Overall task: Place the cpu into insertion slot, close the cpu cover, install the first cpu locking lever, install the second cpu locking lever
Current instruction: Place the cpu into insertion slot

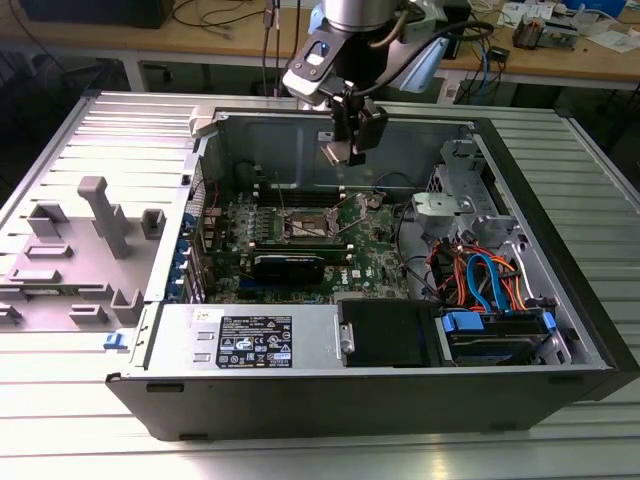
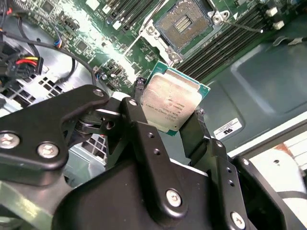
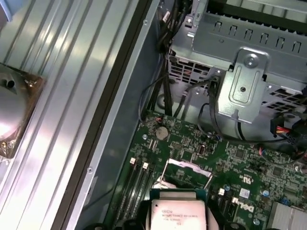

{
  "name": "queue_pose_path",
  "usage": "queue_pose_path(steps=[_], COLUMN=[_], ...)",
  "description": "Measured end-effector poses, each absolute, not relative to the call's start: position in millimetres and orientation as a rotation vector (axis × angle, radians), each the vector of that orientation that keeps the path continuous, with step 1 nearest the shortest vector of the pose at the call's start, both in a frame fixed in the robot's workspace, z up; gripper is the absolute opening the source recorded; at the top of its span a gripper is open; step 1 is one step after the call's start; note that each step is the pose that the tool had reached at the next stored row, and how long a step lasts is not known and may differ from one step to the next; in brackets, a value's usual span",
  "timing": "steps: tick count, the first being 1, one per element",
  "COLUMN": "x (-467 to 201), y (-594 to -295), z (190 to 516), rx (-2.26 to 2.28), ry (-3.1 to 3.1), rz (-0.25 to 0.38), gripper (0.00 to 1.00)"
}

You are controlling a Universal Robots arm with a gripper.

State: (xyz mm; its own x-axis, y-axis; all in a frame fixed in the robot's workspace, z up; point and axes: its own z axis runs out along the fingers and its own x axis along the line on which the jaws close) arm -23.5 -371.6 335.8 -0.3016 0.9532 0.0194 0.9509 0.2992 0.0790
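My gripper [image 1: 343, 152] hangs inside the open computer case, above the motherboard, shut on the cpu [image 1: 331, 153]. Both wrist views show the cpu [image 2: 171, 102] [image 3: 176, 213] as a small square chip with a dull grey metal face and green edge, pinched between two black fingers [image 2: 139, 103]. The insertion slot [image 1: 312, 226] [image 2: 184, 24] lies open below it on the green board, with a dark centre and silver rim. A thin silver frame, apparently the cpu cover [image 3: 185, 166], stands raised just past the chip. Thin wire levers [image 1: 281, 196] stick up beside the slot.
Long black memory slots [image 2: 225, 42] flank the socket. A metal drive cage [image 1: 448, 205], orange and blue cables [image 1: 482, 275] and the power supply [image 1: 250, 340] fill the case's near and right side. A grey fixture [image 1: 100, 215] stands on the ribbed table at the exterior view's left.
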Motion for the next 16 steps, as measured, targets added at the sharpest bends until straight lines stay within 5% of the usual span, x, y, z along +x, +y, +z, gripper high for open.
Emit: queue_pose_path(steps=[16], x=[-23.5], y=[-371.7], z=[334.0], rx=[2.059], ry=[2.32], rz=[0.111], gripper=[0.54])
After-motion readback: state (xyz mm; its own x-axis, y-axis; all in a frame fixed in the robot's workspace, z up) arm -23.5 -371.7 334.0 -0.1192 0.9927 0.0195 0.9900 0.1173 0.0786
